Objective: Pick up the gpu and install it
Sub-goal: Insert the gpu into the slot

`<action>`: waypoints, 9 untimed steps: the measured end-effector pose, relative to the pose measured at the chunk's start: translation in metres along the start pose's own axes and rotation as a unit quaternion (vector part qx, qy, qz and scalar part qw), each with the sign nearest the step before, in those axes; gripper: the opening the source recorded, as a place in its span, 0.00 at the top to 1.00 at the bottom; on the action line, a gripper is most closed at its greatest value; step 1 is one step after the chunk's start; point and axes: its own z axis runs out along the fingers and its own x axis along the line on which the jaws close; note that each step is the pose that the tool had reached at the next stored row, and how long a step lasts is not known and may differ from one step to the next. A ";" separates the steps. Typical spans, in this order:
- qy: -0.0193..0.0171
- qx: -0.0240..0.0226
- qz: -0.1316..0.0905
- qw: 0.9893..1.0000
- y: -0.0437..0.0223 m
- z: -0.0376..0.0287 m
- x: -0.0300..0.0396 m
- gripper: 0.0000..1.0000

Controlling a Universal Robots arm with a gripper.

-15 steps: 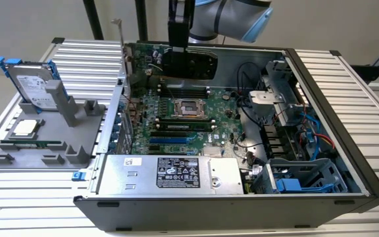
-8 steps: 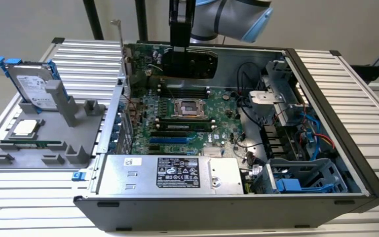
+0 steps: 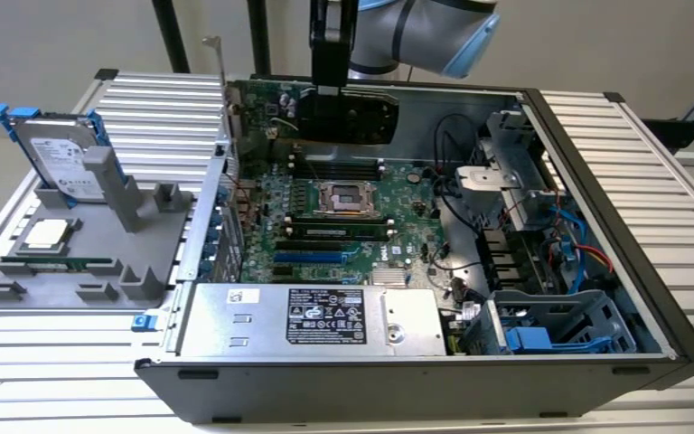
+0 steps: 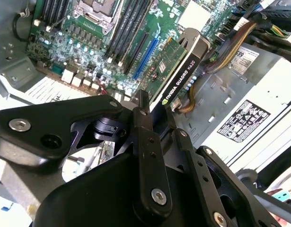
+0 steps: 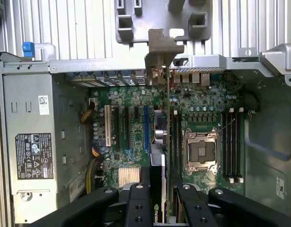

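Can't see much of my own hand (image 5: 159,187) tbh. Both wrist views cut it off, but its two fingers (image 4: 141,111) are clamped on the gpu (image 3: 350,116), one on each side. In the first wrist view the card is edge-on, so both faces are hidden. I can't tell if its bottom edge touches anything.

The card hangs upright over the middle of the motherboard (image 3: 323,226), above the open case (image 3: 383,391). Its silver bracket (image 5: 160,51) sits just beside the case's rear wall. The arm is chopped off at the top of the exterior view.

Room-wise, the case is open on top. The one power supply (image 3: 311,318) runs along the near edge. The drive cage (image 3: 552,327) and a tangle of cables crowd the exterior view's right.

On the worktop (image 3: 636,145), at the exterior view's left, one grey fixture (image 3: 33,291) carries three things:
- one hard drive (image 3: 64,155) with blue rails
- one CPU (image 3: 48,235)
- one memory stick (image 3: 58,265)
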 end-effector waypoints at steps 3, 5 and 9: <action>0.000 0.000 0.000 1.000 -0.0003 0.0019 0.0000 1.00; 0.000 0.001 0.000 1.000 -0.0008 0.0034 -0.0001 1.00; 0.000 0.001 0.000 1.000 -0.0025 0.0064 -0.0002 1.00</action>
